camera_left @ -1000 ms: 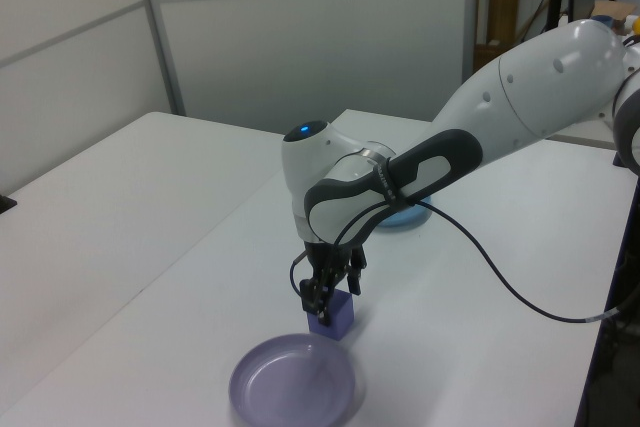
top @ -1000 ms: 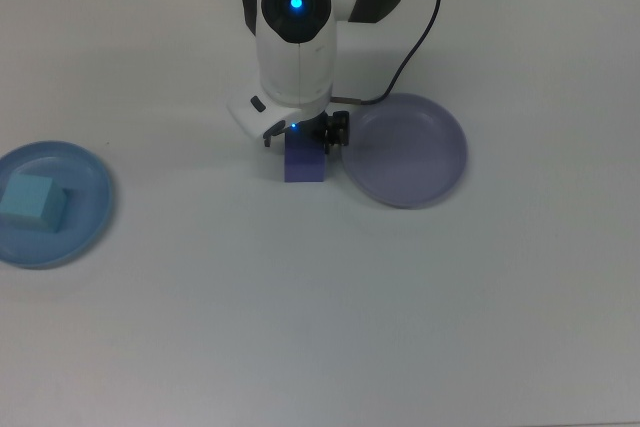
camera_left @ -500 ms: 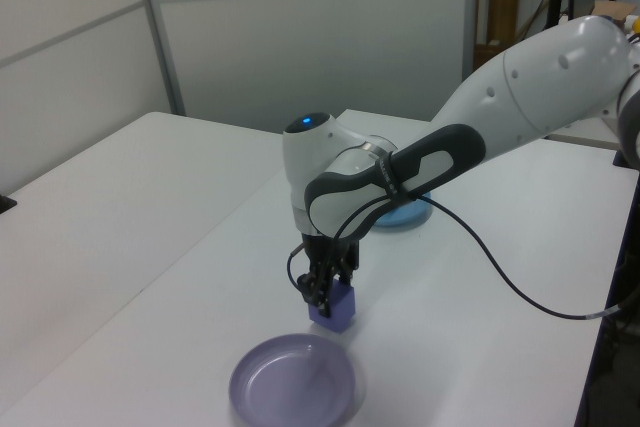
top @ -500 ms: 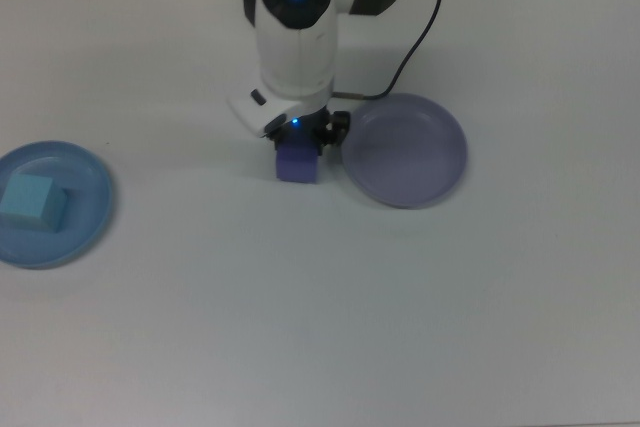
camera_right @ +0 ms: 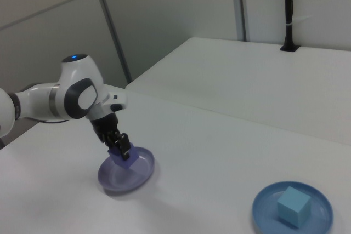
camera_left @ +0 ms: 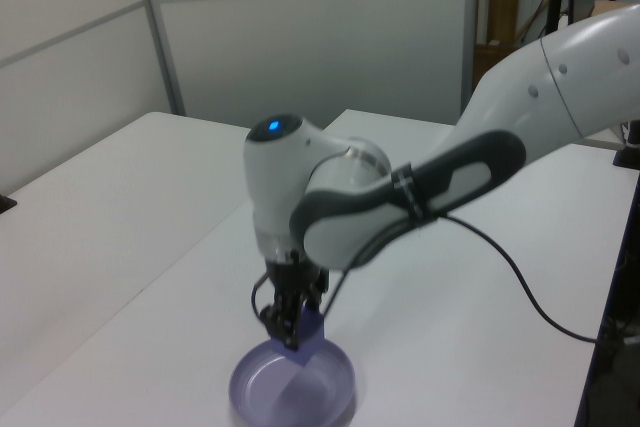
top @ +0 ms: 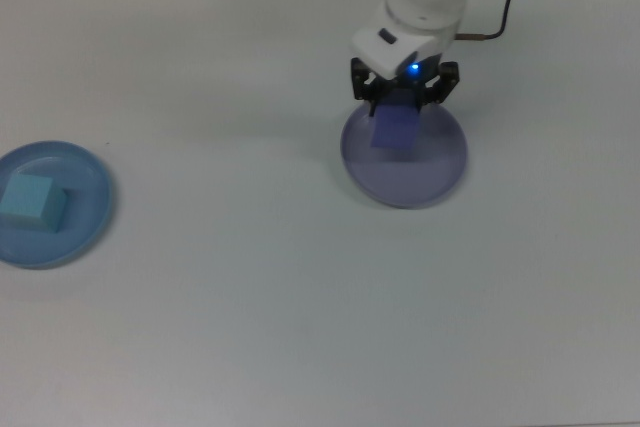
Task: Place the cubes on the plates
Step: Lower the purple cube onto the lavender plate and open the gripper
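Indigo cube (top: 397, 128): small, matte, flat-faced, judged rigid and light, unlikely to slip or deform under a modest squeeze; best taken across two opposite flat faces near mid-height, as gripped here. Held tilted above the lavender plate (top: 440, 175), inside its rim as seen in the top view; well clear of the plate floor. Hand (top: 404, 97) clenched on the indigo cube, fingers spread only to cube width, touching nothing else. Tilted carry suggests a corner-first landing: worth lowering gently before letting go. Lavender plate shallow, raised rim, probably light enough to slide on the worktop (top: 250, 287) if nudged. Cyan cube (top: 27, 201) already resting on the light blue plate (top: 90, 190) at the top view's left, well apart from the hand; seen likewise in the right view at lower right (camera_right: 293, 206).
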Controlling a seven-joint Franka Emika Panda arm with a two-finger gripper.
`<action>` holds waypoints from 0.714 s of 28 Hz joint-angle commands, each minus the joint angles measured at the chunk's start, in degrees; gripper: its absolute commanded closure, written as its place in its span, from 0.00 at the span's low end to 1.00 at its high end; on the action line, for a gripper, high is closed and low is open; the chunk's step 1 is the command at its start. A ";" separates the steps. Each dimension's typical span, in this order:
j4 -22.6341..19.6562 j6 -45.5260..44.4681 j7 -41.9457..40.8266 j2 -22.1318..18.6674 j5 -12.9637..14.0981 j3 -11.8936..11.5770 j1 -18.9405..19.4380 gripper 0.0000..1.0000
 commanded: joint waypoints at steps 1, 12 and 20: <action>0.35 -0.24 4.29 2.77 -3.40 -0.52 1.47 0.92; 0.43 -0.77 4.30 1.90 -3.49 -0.52 1.56 0.00; 0.87 -3.92 3.86 -3.45 -3.40 -1.22 1.12 0.00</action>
